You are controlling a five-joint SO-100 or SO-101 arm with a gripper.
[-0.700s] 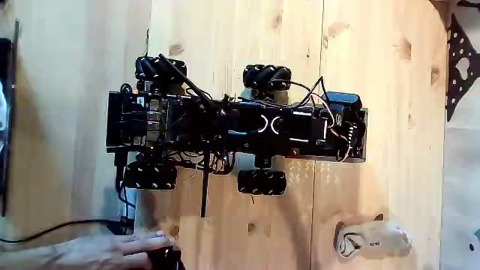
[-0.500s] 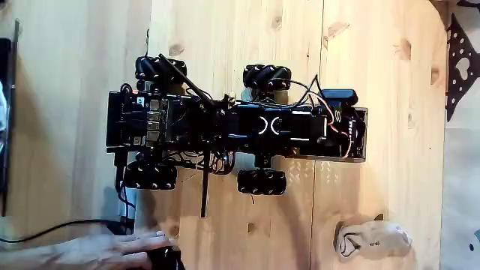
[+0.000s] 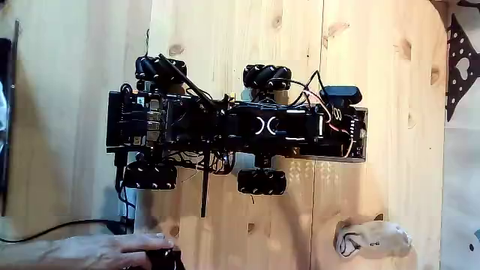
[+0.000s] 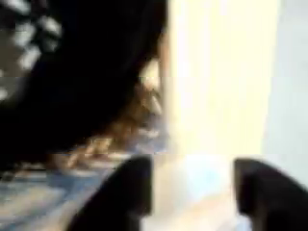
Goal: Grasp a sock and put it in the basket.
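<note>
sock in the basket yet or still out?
Out. In the fixed view the sock lies bunched on the bare wooden table, near the bottom right, apart from the robot. Nothing grips it.

Wheeled robot [image 3: 232,129] w/ arm mid-table — sock [image 3: 373,238] lower right, well apart — hand [image 3: 112,251] at bottom left.

Black wheeled robot [image 3: 232,127] with 4 ridged wheels [image 3: 262,181], tangled black and red cables.
</note>
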